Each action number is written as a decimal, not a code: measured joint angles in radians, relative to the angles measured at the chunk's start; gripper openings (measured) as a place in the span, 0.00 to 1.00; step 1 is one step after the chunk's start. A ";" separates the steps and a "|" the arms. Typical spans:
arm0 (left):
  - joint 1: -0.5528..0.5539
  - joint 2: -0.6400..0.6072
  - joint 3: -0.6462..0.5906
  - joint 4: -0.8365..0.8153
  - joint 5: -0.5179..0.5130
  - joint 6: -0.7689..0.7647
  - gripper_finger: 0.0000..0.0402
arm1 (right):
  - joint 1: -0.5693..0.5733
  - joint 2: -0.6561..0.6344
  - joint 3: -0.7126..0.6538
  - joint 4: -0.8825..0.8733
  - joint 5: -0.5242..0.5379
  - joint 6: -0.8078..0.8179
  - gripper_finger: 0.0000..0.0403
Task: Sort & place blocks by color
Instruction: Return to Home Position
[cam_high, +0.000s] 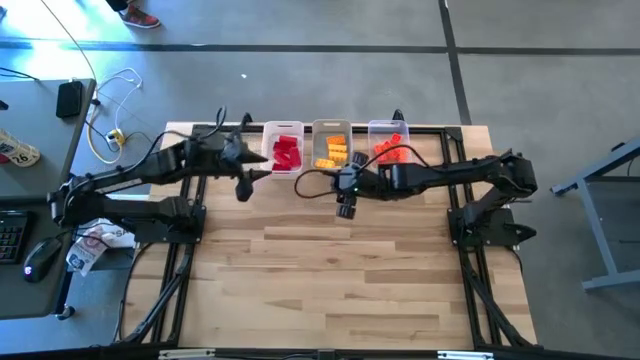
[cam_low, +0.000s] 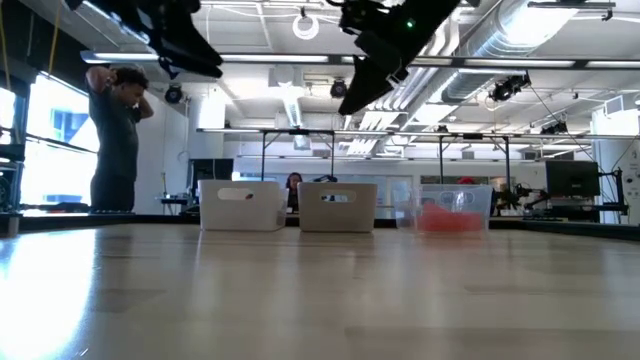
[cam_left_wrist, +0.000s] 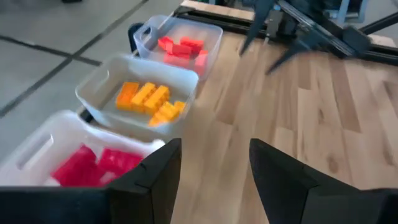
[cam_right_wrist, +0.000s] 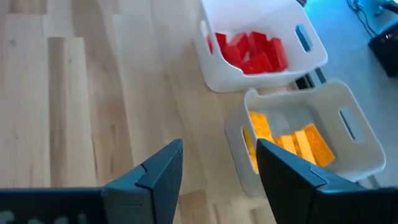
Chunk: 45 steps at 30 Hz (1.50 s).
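Three bins stand in a row at the table's far edge. The left bin (cam_high: 285, 148) holds red blocks (cam_left_wrist: 93, 165), the middle bin (cam_high: 331, 146) yellow-orange blocks (cam_left_wrist: 151, 101), the right bin (cam_high: 389, 140) orange-red blocks (cam_left_wrist: 183, 50). My left gripper (cam_high: 243, 183) hangs open and empty just near of the left bin; its fingers show in the left wrist view (cam_left_wrist: 214, 177). My right gripper (cam_high: 346, 205) hangs open and empty just near of the middle bin; its fingers show in the right wrist view (cam_right_wrist: 217, 174). Both are well above the table in the low view.
The wooden tabletop (cam_high: 340, 270) stretches bare toward the near edge. A desk with cables and a mouse (cam_high: 40, 255) stands left of the table. A person (cam_low: 115, 135) stands in the room beyond the far edge.
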 joint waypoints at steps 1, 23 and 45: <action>-0.007 -0.026 -0.025 0.001 -0.008 -0.017 0.44 | -0.005 -0.014 -0.027 0.021 -0.001 0.010 0.47; -0.043 -0.537 -0.404 0.081 -0.033 -0.071 0.44 | -0.026 -0.507 -0.648 0.475 -0.280 0.146 0.47; -0.043 -0.841 -0.594 0.120 0.017 -0.031 0.44 | -0.026 -0.978 -0.995 0.661 -0.487 0.126 0.47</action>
